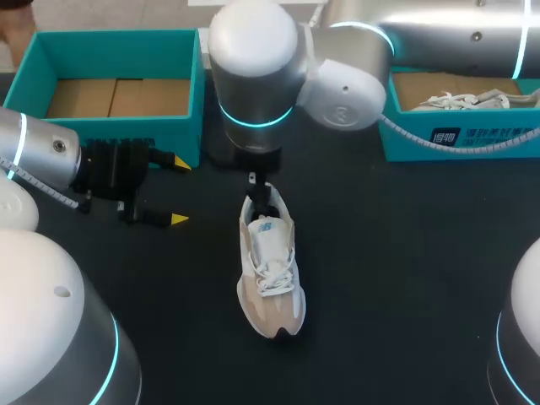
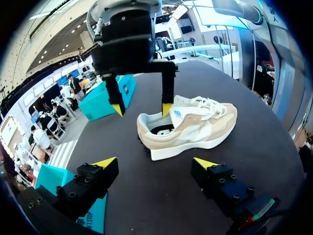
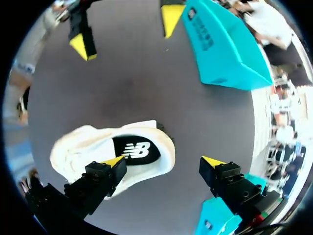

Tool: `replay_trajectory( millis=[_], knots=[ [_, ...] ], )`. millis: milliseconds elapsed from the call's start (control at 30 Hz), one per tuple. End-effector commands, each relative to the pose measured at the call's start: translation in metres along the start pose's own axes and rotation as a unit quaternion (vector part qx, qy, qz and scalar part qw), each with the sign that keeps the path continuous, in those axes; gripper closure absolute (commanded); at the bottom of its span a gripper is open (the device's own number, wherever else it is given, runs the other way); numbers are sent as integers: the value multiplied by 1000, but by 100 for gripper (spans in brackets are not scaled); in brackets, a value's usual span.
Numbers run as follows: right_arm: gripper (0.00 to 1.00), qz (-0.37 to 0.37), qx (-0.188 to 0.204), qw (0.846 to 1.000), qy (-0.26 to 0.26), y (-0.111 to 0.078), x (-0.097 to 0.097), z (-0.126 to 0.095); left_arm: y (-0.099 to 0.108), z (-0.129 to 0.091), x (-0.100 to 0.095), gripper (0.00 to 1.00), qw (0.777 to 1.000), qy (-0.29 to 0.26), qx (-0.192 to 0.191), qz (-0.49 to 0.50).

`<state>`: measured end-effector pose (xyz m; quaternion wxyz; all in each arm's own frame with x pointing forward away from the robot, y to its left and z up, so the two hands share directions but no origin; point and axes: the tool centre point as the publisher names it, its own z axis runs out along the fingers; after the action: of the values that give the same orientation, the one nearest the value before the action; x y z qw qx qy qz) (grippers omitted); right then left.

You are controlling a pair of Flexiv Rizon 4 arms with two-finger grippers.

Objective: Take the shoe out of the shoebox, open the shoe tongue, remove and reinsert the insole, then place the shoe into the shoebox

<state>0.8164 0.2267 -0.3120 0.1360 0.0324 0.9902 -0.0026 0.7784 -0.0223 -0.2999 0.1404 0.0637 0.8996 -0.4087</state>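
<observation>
A beige and white shoe (image 1: 268, 274) lies on the black table, toe toward me, heel toward the back. Its black insole (image 3: 134, 149) shows in the opening. My right gripper (image 1: 257, 190) hangs over the heel, open: one finger (image 2: 167, 108) stands at the shoe's opening, the other (image 2: 117, 108) outside behind the heel. My left gripper (image 1: 180, 191) is open a little left of the shoe, pointing at it, with nothing between its fingers. The open teal shoebox (image 1: 181, 126) at the back left holds only its cardboard floor.
A second teal box (image 1: 405, 139) at the back right holds another white-laced shoe (image 1: 460, 101). My right arm's bulky joints (image 1: 253, 76) hang over the middle back of the table. Bare black tabletop (image 1: 396, 278) lies right of and in front of the shoe.
</observation>
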Motion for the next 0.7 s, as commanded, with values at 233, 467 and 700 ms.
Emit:
replay_trajectory(
  millis=[233,467,700],
  knots=[
    [0,-83,36,996,13,9,-5,55,-1,-1,1,0,1000,0,-2,0],
    [11,-69,36,997,10,9,-11,61,-1,-1,1,0,1000,0,-2,0],
    [54,-64,41,997,11,2,-11,66,-1,-1,1,0,1000,0,-2,0]
  ],
)
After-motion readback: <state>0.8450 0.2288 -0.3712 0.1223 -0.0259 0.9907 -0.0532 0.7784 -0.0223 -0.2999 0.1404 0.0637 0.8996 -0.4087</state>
